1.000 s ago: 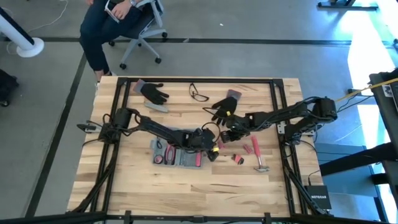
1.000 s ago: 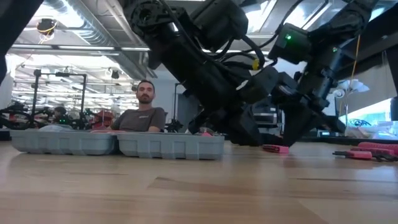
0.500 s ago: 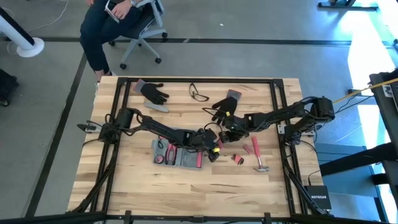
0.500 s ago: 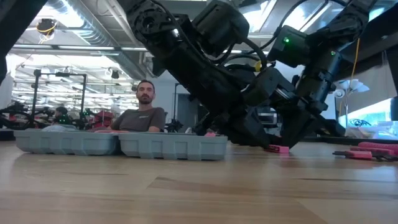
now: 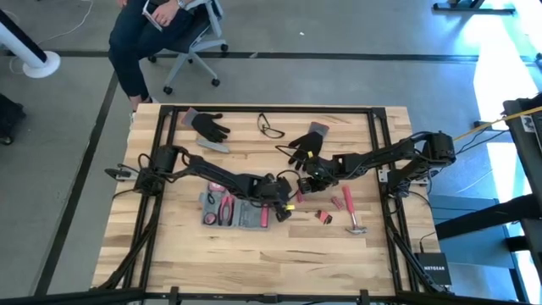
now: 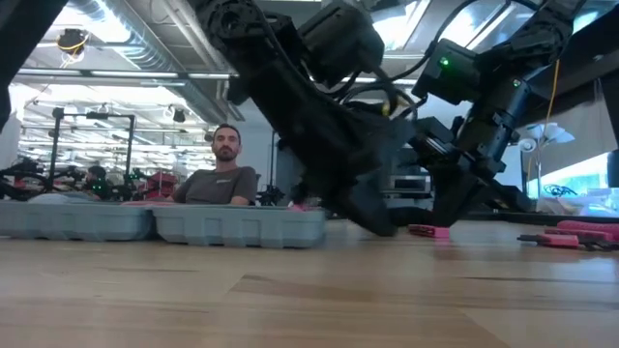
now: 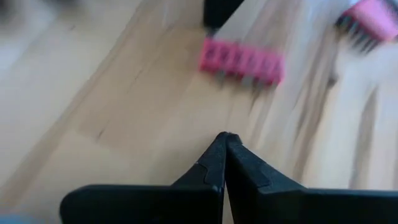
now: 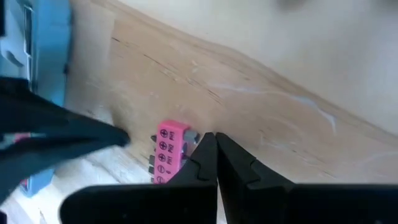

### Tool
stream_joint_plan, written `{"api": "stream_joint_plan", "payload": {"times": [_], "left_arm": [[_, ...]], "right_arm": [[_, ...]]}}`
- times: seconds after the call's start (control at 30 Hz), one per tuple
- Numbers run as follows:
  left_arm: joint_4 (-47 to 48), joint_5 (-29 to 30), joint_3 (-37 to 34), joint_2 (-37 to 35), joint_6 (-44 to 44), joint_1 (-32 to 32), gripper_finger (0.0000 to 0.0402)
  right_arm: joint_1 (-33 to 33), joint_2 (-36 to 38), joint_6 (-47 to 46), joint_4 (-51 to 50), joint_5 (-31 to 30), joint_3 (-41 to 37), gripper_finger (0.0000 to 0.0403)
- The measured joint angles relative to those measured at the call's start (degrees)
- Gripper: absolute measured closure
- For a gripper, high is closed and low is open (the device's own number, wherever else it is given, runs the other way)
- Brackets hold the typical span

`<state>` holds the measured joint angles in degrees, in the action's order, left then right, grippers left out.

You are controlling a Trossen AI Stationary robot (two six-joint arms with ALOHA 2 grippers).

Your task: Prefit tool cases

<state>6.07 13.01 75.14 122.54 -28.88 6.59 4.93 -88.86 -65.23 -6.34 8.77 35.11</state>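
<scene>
The left gripper (image 5: pixel 284 209) has its dark, angular fingers pressed tight together, holding nothing, right at the open tool case's (image 5: pixel 233 211) right end. The case is a flat blue-grey plastic tray with rounded corners and pink-handled tools in its recesses, lying mid-table on the pale wood planks (image 5: pixel 254 254). Both wrist views show the pink bit holder (image 8: pixel 166 158) with its printed markings, just beside the right gripper (image 8: pixel 215 138), also pinched closed and empty. From above, both arms reach low toward the centre, and a pink-handled hammer (image 5: pixel 349 212) lies to the right
</scene>
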Motion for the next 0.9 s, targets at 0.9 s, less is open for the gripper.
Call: {"api": "stream_joint_plan", "payload": {"times": [0.9], "left_arm": [[-4.58,-1.04,-0.25,-3.49,1.46,0.22,0.0401]], "right_arm": [[-0.09,0.28,2.69,-0.74,3.22,0.02,0.0403]]}}
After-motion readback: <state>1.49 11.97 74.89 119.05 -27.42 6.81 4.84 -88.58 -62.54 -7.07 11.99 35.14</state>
